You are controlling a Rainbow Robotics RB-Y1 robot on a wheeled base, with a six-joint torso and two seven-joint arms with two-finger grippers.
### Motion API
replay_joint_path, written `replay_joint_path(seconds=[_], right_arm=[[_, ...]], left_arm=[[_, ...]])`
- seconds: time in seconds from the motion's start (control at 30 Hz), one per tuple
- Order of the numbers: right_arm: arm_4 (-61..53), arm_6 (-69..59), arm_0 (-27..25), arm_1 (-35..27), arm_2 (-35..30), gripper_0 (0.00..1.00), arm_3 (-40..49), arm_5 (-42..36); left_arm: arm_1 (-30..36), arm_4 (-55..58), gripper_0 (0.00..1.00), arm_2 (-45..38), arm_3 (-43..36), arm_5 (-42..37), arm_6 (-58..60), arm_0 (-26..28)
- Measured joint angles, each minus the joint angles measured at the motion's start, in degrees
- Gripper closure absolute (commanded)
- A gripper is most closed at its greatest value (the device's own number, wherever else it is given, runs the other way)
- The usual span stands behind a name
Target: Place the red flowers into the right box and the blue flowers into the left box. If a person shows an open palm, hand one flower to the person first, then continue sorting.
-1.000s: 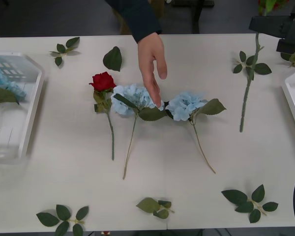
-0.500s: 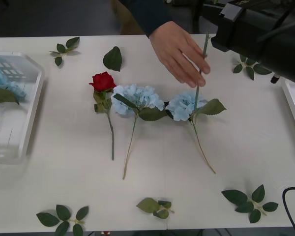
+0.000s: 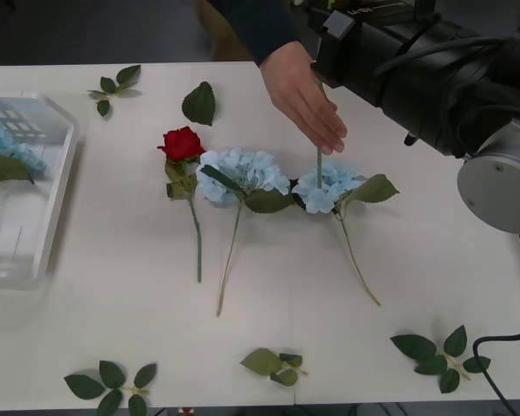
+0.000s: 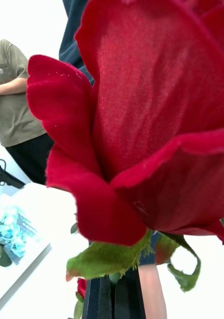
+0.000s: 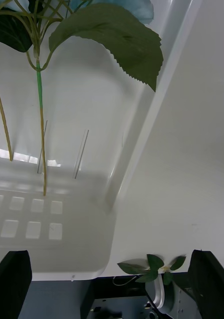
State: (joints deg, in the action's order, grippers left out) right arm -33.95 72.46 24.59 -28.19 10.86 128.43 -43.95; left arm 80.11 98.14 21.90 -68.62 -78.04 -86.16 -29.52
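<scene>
Right gripper, jaws clamped on a red flower, sits beside the person's hand. Left gripper, jaws apart, hovers over the left box.

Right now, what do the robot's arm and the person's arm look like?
The right arm is bulky, glossy black, with a silver-grey round joint cap and a thin black cable. The left gripper has black fingers. The person's hand emerges from a dark navy long sleeve.

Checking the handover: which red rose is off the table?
The rose held by the right gripper's jaws near the person's hand; the other rose lies on the table.
</scene>
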Motion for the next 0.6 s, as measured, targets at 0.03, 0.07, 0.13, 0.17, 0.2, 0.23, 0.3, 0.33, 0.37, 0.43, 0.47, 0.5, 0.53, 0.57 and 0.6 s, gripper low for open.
replay_joint_path(seconds=[0.03,0.07,0.13,0.17,0.2,0.23,0.3,0.33,0.37,0.43,0.47,0.5,0.53,0.57,0.6], right_arm=[[0.2,-0.6,0.0,0.0,0.2,1.0,0.0,0.0],[0.2,-0.8,0.0,0.0,0.2,1.0,0.0,0.0],[0.2,-0.8,0.0,0.0,0.2,0.88,0.0,0.0],[0.2,-0.8,0.0,0.0,0.2,0.71,0.0,0.0],[0.2,-0.8,0.0,0.0,0.2,0.65,0.0,0.0],[0.2,-0.8,0.0,0.0,0.2,0.51,0.0,0.0],[0.2,-0.8,0.0,0.0,0.2,0.32,0.0,0.0],[0.2,-0.8,0.0,0.0,0.2,0.18,0.0,0.0],[0.2,-0.8,0.0,0.0,0.2,0.12,0.0,0.0],[0.1,-0.8,0.0,0.0,0.2,0.02,0.0,0.0],[0.1,-0.8,0.0,0.0,0.2,0.0,-0.1,0.0],[0.1,-0.8,0.0,0.0,0.2,0.0,-0.1,0.0],[0.1,-0.8,0.0,0.0,0.2,0.0,-0.1,0.0],[0.0,-0.8,0.0,0.0,0.2,0.0,-0.1,0.0],[-0.1,-0.8,0.0,0.0,0.2,0.0,-0.1,0.0]], left_arm=[[0.0,0.0,0.09,0.0,0.0,0.0,0.0,0.0],[0.0,0.0,0.09,0.0,0.0,0.0,0.0,0.0],[0.0,0.0,0.09,0.0,0.0,0.0,0.0,0.0],[0.0,0.0,0.09,0.0,0.0,0.0,0.0,0.0],[0.0,0.0,0.08,0.0,0.0,0.0,0.0,0.0],[0.0,0.0,0.09,0.0,0.0,0.0,0.0,0.0],[0.0,0.0,0.09,0.0,0.0,0.0,0.0,0.0],[0.0,0.0,0.09,0.0,0.0,0.0,0.0,0.0],[0.0,0.0,0.09,0.0,0.0,0.0,0.0,0.0],[0.0,0.0,0.09,0.0,0.0,0.0,0.0,0.0],[0.0,0.0,0.08,0.0,0.0,0.0,0.0,0.0],[0.0,0.0,0.08,0.0,0.0,0.0,0.0,0.0],[0.0,0.0,0.08,0.0,0.0,0.0,0.0,0.0],[0.0,0.0,0.09,0.0,0.0,0.0,0.0,0.0],[0.0,0.0,0.09,0.0,0.0,-0.1,0.0,0.0]])
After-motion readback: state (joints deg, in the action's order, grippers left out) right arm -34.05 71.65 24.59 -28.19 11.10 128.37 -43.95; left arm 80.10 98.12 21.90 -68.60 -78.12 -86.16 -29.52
